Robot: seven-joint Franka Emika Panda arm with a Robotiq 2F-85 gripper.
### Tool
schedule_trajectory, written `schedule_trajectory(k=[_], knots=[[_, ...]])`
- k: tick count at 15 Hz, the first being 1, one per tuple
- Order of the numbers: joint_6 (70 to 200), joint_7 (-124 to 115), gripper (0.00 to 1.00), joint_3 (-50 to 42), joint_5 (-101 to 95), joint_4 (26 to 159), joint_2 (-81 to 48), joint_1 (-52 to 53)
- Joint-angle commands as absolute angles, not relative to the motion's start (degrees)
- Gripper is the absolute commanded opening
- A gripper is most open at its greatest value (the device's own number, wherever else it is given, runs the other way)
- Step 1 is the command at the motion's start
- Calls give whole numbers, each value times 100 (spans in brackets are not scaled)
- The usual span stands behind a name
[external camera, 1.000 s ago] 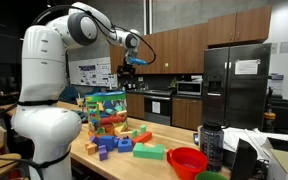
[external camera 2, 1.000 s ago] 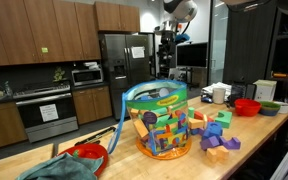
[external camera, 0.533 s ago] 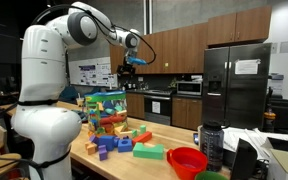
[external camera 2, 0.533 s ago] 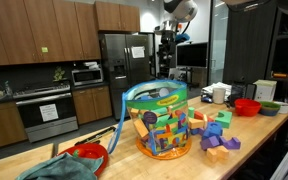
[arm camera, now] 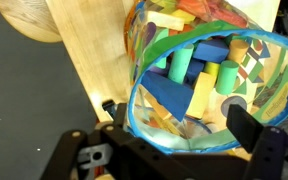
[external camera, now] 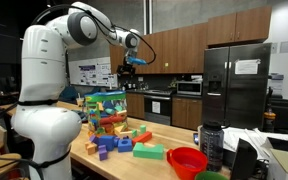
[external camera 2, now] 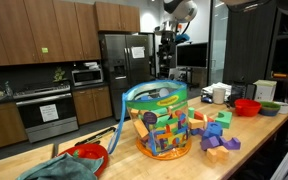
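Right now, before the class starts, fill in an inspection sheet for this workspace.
Surface: pale wooden countertop, partly covered.
Job's things: clear blue-rimmed tub, upright, full of coloured building blocks.
Clutter: loose coloured blocks beside the tub; red bowl.
Gripper: black gripper high above the tub, open, holding nothing.
Cables: black, along the robot arm.
Surroundings: steel fridge, brown wall cabinets, microwave.
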State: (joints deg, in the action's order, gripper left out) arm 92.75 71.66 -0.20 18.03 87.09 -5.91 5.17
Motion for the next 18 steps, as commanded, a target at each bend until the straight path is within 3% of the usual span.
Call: schedule_trajectory(k=[1,12,18], knots=[[9258,7150,100,137,1786,8682,-601,371],[9204,7190,100,374,1974,8759,-610,415],[8828,7193,100,561,2321,9643,-207,442]])
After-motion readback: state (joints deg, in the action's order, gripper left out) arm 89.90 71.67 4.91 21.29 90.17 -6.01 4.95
